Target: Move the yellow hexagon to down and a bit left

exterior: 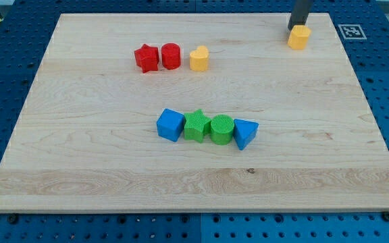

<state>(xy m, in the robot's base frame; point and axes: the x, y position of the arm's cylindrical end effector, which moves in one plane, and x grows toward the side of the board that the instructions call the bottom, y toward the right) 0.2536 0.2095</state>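
Wooden counter (pixel 80 169) on blue pegboard (pixel 5 81). Toward the view's top left: red star (pixel 146 58) touching red cylinder (pixel 171 56), yellow heart (pixel 198 59) just beside. Centre row, touching: blue cube (pixel 170 125), green star (pixel 195 126), green cylinder (pixel 221 129), blue triangle (pixel 244 133).

Only a short stretch of the robot shows, at the view's top right: a straight rod (pixel 300 13) that runs out of the frame at the upper edge. It is dark grey to black, with a smooth matte surface and slightly lighter shading along one side. It looks thick and even in width along the visible part. My tip (pixel 294 28) ends bluntly. No cables, screws or markings can be made out on it.
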